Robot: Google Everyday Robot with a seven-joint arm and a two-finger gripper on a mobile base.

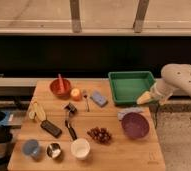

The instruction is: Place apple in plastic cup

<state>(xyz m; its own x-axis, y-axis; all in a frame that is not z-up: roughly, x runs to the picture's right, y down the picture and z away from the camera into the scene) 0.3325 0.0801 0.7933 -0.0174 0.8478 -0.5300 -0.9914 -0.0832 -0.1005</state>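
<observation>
The apple (76, 93), small and orange-yellow, sits on the wooden table (139, 155) toward its far side, just right of a red bowl (60, 87). The plastic cup (31, 147), short and blue-grey, stands upright at the near left corner. My gripper (144, 98) hangs at the end of the white arm (178, 80) off to the right. It is by the near right corner of a green tray (131, 86), far from both apple and cup. It is open, and nothing shows in it.
A shiny metal cup (53, 150) and a white cup (80, 148) stand right of the plastic cup. Dark grapes (100, 134), a purple bowl (135, 125), a blue sponge (98, 98), bananas (37, 111), a black flat object (51, 128) and utensils (70, 122) lie between.
</observation>
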